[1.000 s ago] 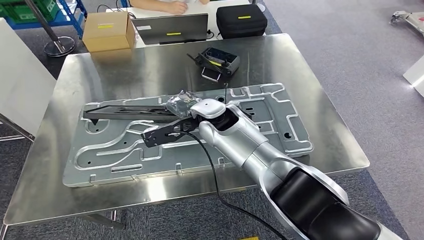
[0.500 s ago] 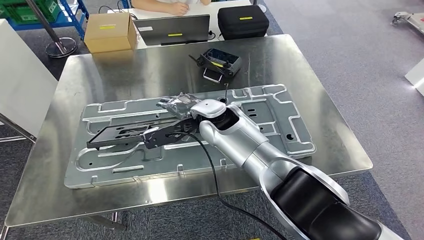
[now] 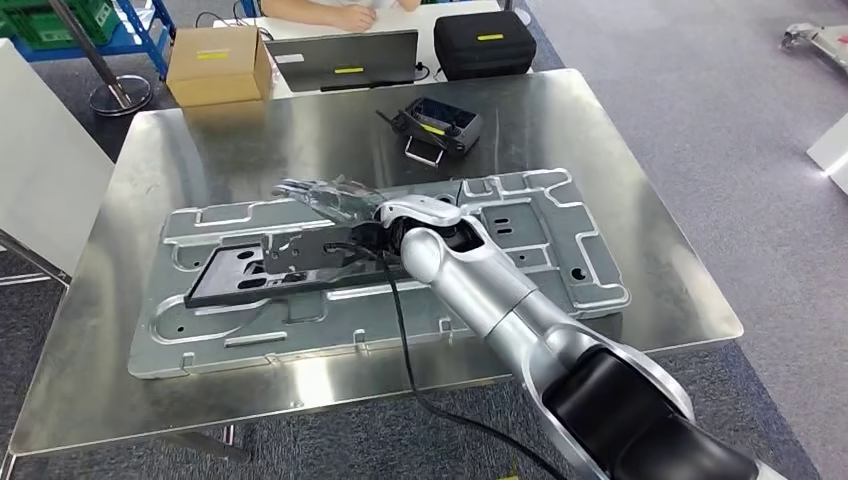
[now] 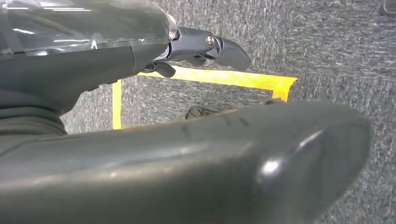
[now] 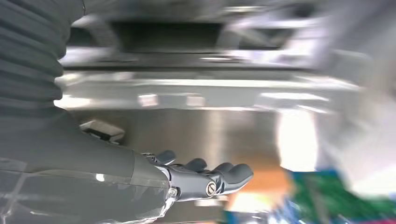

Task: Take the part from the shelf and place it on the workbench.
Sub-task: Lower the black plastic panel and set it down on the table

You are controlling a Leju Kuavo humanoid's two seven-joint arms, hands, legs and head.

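Part (image 3: 262, 268) dropped flat onto plate (image 3: 560, 250) | right hand (image 3: 320, 196) empty, fingers spread, just beyond part

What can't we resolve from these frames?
- Black part: its right end is hidden under the right hand and wrist, head view.
- Right wrist view: motion blur, so the plate and part are not legible.
- Left hand: a dark body part covers much of the left wrist view.
- Person behind the table: cut off by the top edge.
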